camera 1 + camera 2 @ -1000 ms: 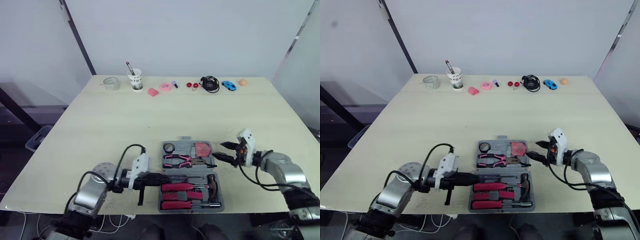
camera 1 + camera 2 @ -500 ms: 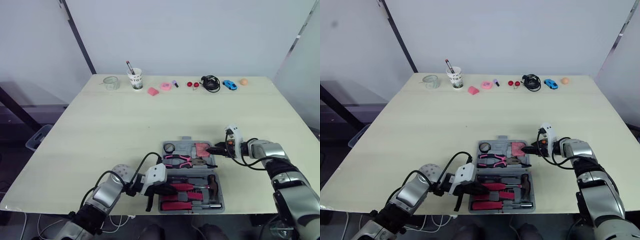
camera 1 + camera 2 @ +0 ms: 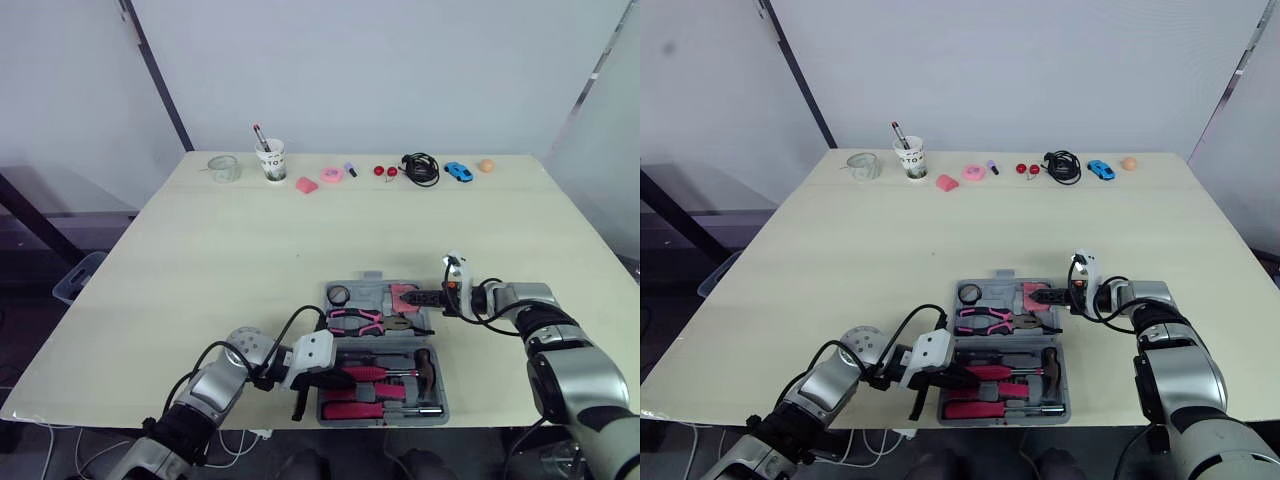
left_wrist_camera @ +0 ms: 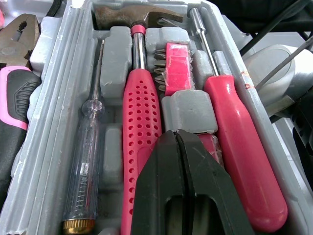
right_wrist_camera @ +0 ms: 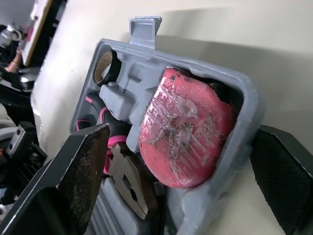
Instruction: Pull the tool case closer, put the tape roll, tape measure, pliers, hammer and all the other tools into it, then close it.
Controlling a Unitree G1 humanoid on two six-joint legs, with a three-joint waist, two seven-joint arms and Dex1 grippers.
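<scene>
The grey tool case (image 3: 437, 400) lies open flat near the table's front edge. Its far half holds the tape roll (image 3: 338, 295), the pink-handled pliers (image 3: 358, 321) and the pink tape measure (image 5: 186, 142). The near half holds the hammer (image 4: 134, 19), pink screwdrivers (image 4: 239, 161) and a bit set (image 4: 177, 66). My left gripper (image 4: 177, 134) is shut and empty, low over the near half by its left edge. My right gripper (image 3: 424, 298) is open at the case's far right corner. One finger (image 5: 73, 171) is over the tray and the other (image 5: 283, 171) is outside the wall.
Along the far edge of the table (image 3: 250, 240) stand a glass jar (image 3: 222, 167), a paper cup with pens (image 3: 270, 158), pink bits (image 3: 306, 184), red balls (image 3: 384, 171), a black cable (image 3: 420, 167), a blue toy car (image 3: 457, 171) and an orange ball (image 3: 486, 165).
My left gripper has moved down over the left edge of the case's near half. My right gripper has moved left to the tape measure corner. The case has not shifted.
</scene>
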